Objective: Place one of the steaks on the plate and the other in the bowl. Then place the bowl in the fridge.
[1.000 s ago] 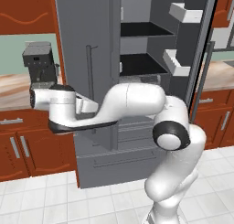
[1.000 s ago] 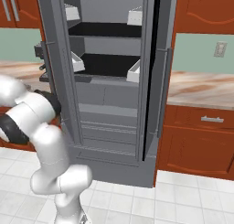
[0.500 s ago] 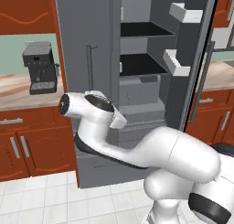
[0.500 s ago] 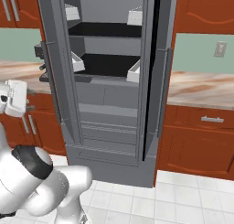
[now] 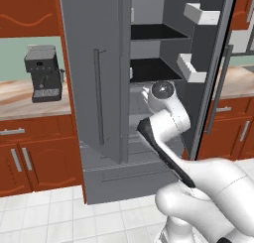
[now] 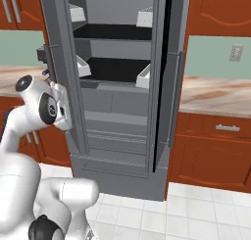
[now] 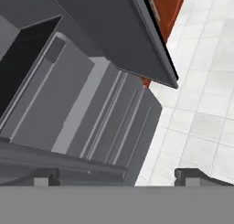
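Left base view gives me the fridge [image 5: 99,93] straight ahead with both upper doors swung open, the left door showing its broad outer face with its vertical bar handle toward me and the right door carrying white bins [image 5: 201,13] on its inner face. My arm [image 5: 166,120] reaches up from the lower right, its wrist sitting just in front of the dark lower shelf, above the closed drawers. A coffee machine [image 5: 43,72] stands on the counter to the left of the fridge; I can read no brand or lettering on it, nor on the fridge. From the right base view the fridge [image 6: 117,87] shows dark shelves with white door bins on both sides, and my arm [image 6: 46,107] is bent close beside the left door. On the wall to the right there is an outlet [image 6: 237,53] above the marbled counter [image 6: 215,94]. Through the hand view I look down along the grey drawer fronts toward the white tiled floor [image 7: 205,95]. The gripper [image 7: 116,179] shows two fingertips [image 7: 189,176] spread wide with nothing between them. I cannot make out steaks, plate or bowl anywhere.
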